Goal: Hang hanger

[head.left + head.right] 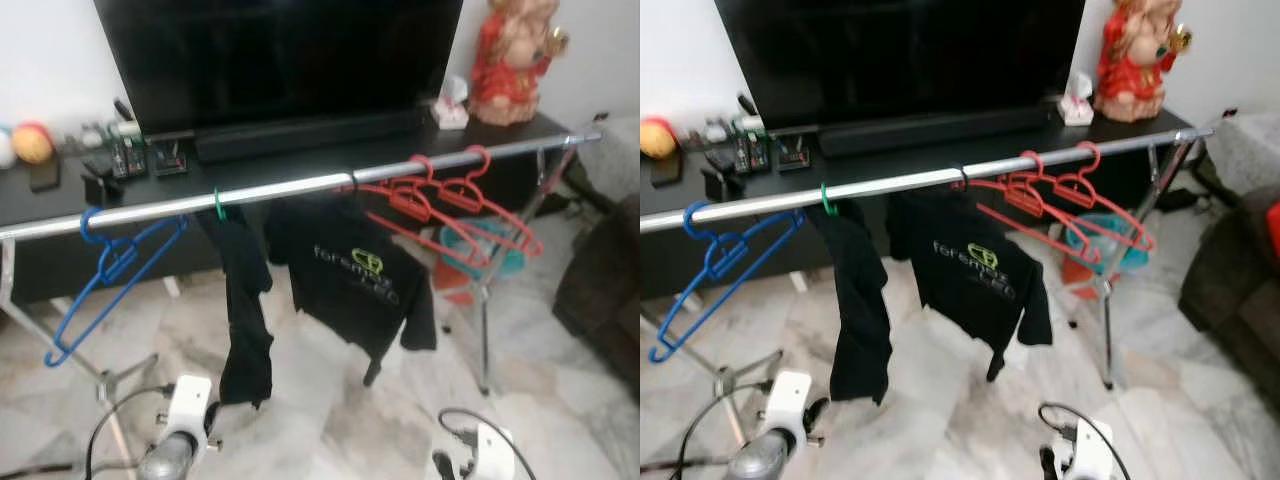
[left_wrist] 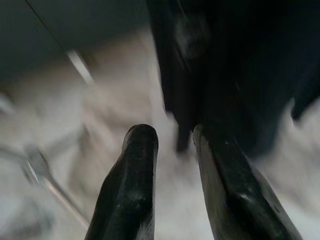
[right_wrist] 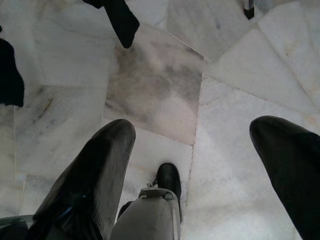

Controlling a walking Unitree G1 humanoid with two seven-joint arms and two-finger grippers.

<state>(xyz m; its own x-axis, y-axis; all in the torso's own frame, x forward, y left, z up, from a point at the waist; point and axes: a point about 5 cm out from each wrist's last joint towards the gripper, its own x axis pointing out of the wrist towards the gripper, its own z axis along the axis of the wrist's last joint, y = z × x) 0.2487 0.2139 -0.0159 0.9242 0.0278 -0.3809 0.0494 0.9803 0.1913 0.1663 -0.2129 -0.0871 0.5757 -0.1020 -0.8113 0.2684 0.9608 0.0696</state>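
- far left on the shiny round metal rail (image 1: 300,187): one blue hanger (image 1: 105,272), thin plastic, hooked on and tilted so its long bar slopes down and left; it hangs well above and a bit left of the left gripper (image 2: 172,150)
- next along, a green hook (image 1: 218,206) carries a narrow black garment (image 1: 245,310), limp soft cloth; beside it a black t-shirt (image 1: 355,280) with a green and grey logo print hangs from a dark hook; so two pieces of clothing
- right stretch of the rail: red hangers (image 1: 450,210), two hooks as far as I can count, thin plastic, bunched together and leaning down to the right; a teal tub (image 1: 478,250) sits behind them
- behind the rail: a black glossy TV (image 1: 280,55) on a long dark cabinet (image 1: 300,165), small clutter at its left end, a red and gold figurine (image 1: 512,55) at its right end
- floor (image 3: 160,85) is pale veined marble slabs, smooth
- left gripper sits low near the hem of the black garment; fingers only slightly apart, holding nothing; that wrist view is blurry
- right gripper (image 3: 192,145) is low over bare marble, fingers spread wide with nothing between them; the hangers are all up on the rail, well away from it
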